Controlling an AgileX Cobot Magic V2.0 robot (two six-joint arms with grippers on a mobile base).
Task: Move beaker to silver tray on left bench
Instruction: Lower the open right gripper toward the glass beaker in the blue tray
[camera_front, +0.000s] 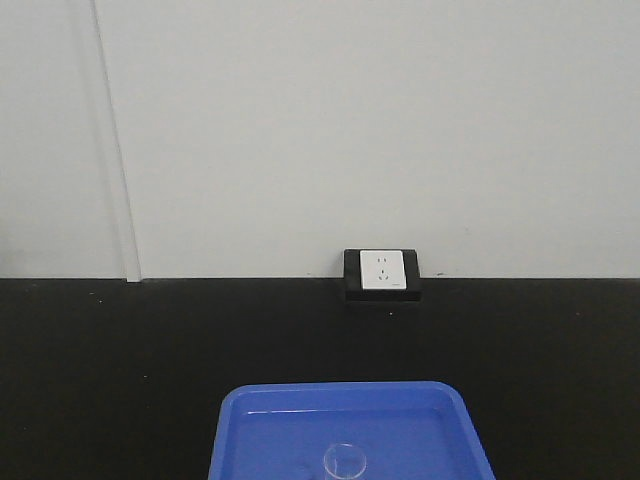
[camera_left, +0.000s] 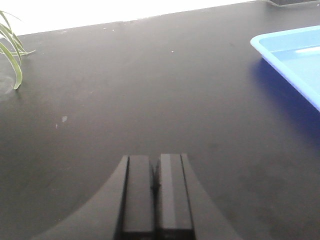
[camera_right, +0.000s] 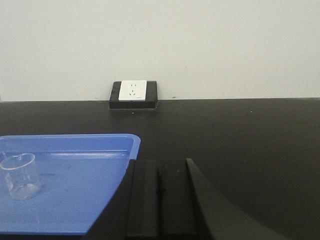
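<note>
Left gripper (camera_left: 155, 160): two flat matt black rectangular fingers (camera_left: 137, 195), flared black base; left of blue tray (camera_left: 300, 62). Right gripper (camera_right: 160, 163): identical build; at tray's right edge.

Looking past the right gripper (camera_right: 160, 167), fingers pressing together, hanging over the black worktop (camera_right: 240, 135) just beside the blue tray (camera_right: 90, 150); showing the beaker (camera_right: 20, 176) standing upright inside that tray, a wall socket (camera_right: 133, 91) sitting behind.
</note>
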